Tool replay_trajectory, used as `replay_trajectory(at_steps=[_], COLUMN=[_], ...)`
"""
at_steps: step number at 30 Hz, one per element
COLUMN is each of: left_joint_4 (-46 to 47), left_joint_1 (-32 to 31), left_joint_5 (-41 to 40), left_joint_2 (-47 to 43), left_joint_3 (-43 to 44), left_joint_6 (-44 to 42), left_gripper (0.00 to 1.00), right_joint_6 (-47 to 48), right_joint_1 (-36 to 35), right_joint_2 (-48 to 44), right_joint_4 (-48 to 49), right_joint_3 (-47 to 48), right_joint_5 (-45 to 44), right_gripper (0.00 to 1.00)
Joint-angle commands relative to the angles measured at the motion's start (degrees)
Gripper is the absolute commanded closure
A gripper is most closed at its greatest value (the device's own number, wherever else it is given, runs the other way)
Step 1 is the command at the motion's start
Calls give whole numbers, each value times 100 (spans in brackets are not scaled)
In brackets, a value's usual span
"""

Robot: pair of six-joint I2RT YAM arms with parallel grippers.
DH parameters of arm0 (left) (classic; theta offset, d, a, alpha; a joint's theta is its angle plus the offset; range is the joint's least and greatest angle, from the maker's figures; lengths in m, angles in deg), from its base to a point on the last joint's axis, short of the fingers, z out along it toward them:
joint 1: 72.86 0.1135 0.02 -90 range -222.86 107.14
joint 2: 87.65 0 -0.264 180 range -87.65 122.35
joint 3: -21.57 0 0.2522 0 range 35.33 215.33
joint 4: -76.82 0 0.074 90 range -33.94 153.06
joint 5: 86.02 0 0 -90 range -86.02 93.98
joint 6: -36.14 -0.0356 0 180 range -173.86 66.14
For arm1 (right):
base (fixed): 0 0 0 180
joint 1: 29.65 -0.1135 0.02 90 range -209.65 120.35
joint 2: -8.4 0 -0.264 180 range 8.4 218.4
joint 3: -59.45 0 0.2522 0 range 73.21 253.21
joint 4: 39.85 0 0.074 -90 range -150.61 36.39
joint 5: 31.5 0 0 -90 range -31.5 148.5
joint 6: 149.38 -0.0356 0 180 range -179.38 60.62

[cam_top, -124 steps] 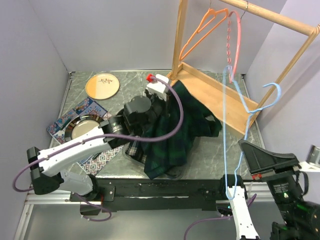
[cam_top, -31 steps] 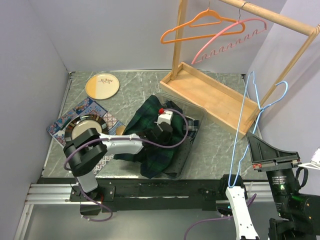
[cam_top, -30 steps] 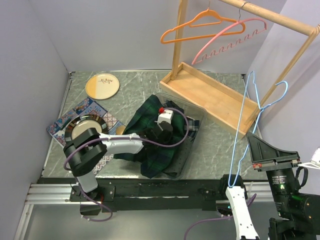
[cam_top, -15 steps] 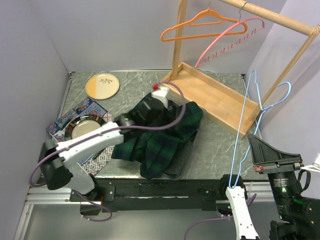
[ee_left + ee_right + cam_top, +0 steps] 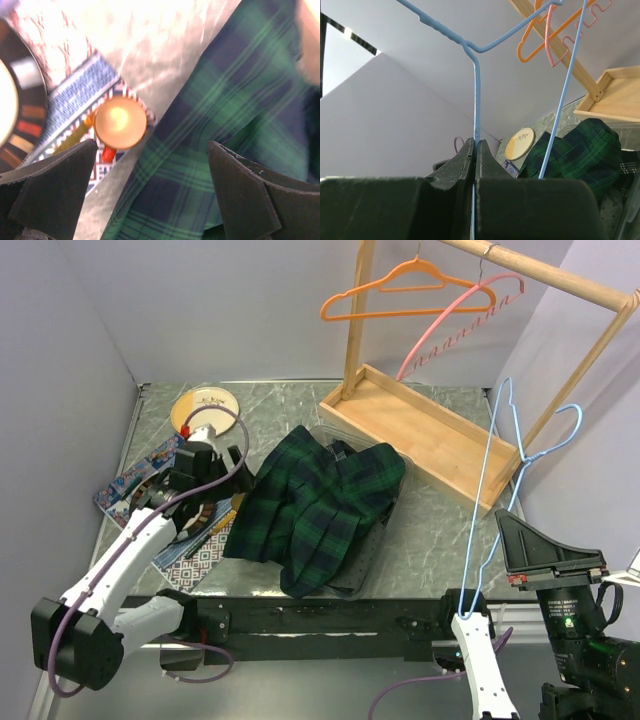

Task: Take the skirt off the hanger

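Legible text, labels, brands, numbers: none in any view.
- Round plate (image 5: pixel 205 405), upper left of the top view: small reddish motif at centre, too small to read.
- Patterned mat (image 5: pixel 135 485), left edge: ornament only.
- Skirt (image 5: pixel 315 505), centre: tartan weave, no lettering legible.
- Red tab (image 5: pixel 515 580) on black housing, lower right: unreadable.

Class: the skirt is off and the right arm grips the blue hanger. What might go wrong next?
1. The shut right jaws pinch only a thin wire of the blue hanger, so it might pivot or slip and strike the wooden rack.
2. The open left jaws hang low over the small wooden spoon and the skirt; a careless move may knock the spoon or snag the fabric.
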Motion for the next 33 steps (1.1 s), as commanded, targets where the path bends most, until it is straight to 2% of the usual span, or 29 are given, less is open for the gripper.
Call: replay_trajectory(at_steps=[1,4,5,7,8,10,11,13,14,15,17,20,21,22,23,24,25,27,29,33], left_joint_4=[594,920,938,947,930,895,877,990,1043,1070,1114,835,694,536,438,394,367,367,515,693], left_joint_1=[184,184,184,184,184,184,184,184,175,166,158,131,131,131,140,149,166,210,210,210], left_joint_5=[1267,1620,1769,1823,1858,1893,1980,2174,2279,2376,2438,2062,1799,1275,956,753,568,741,1312,1577], left_joint_2=[-7,55,81,46,-15,-33,-24,-7,-7,2,55,90,81,64,55,55,124,239,327,511], left_joint_3=[-337,-522,-496,-443,-373,-294,-206,-170,-170,-162,-109,40,101,206,225,208,173,94,-134,-294], left_joint_6=[-169,-240,-266,-319,-310,-310,-310,-301,-267,-223,-187,-344,-545,-617,-679,-827,-890,-995,-1022,-952], left_gripper=[1,11,25,41,52,63,74,85,96,99,99,99,91,61,42,29,21,18,16,20], right_joint_6=[-20,-55,-64,-72,-73,-81,-81,-81,-90,-90,-81,-64,-64,-64,-72,-81,-99,-108,-99,-195], right_joint_1=[-28,-45,-37,-45,-37,-45,-37,-45,-37,-37,-45,-45,-37,-37,-37,-45,-45,-45,-37,-37], right_joint_2=[69,104,104,113,130,113,104,104,95,87,60,51,51,43,34,42,51,60,78,86], right_joint_4=[381,416,425,434,425,433,460,442,442,434,434,407,407,407,416,425,433,469,469,504], right_joint_3=[-82,-126,-117,-74,-56,-21,-21,6,6,6,23,49,50,67,67,50,41,23,-3,-20], right_joint_5=[170,231,240,249,241,232,232,232,232,223,205,205,214,214,223,232,267,293,302,346], right_gripper=[100,100,100,100,100,100,100,100,100,100,100,100,100,100,100,100,100,100,100,100])
